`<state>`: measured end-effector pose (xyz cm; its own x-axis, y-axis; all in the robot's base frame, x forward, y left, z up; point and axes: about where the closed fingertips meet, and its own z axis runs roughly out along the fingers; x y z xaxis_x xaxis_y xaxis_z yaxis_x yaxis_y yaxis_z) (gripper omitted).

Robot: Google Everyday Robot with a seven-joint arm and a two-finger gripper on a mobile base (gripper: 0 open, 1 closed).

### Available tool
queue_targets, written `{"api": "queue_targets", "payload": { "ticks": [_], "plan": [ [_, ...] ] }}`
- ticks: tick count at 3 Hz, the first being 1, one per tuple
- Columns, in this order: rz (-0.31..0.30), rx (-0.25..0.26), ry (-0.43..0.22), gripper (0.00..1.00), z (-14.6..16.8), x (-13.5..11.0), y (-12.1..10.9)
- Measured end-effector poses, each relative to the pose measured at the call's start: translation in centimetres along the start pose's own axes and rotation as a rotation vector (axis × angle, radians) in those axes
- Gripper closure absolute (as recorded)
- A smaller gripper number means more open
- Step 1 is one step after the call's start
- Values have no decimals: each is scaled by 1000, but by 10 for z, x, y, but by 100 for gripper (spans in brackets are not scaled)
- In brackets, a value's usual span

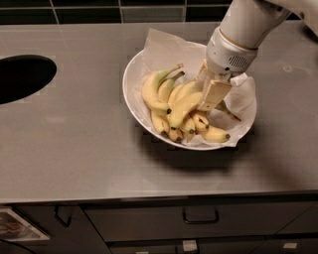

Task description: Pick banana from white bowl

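Note:
The white bowl (130, 94), lined with crinkled white paper, stands on the grey counter right of centre. It holds several bananas. The banana (183, 108), long, arched and yellow, lies across the middle of the pile, and its thin brown-tipped stem (231, 115) sticks out to the right. My gripper (209, 96) reaches down from the upper right into the bowl, right on the banana's upper part, and hides that part. A green-tinged banana (151, 90) lies at the left of the pile. Short black-tipped bananas (214, 134) lie along the front.
A dark round opening (20, 77) is cut into the counter at the far left. A dark tiled wall (99, 10) runs along the back. Drawers with handles (199, 217) sit below the counter's front edge.

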<state>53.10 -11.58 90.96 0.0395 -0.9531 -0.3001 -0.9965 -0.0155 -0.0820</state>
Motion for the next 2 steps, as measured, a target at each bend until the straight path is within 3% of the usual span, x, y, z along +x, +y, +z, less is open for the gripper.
{"api": "queue_targets", "payload": {
  "ticks": [1, 2],
  "plan": [
    [0, 0, 0, 100, 0, 0, 0],
    [-14, 35, -26, 100, -9, -4, 0]
  ]
}}
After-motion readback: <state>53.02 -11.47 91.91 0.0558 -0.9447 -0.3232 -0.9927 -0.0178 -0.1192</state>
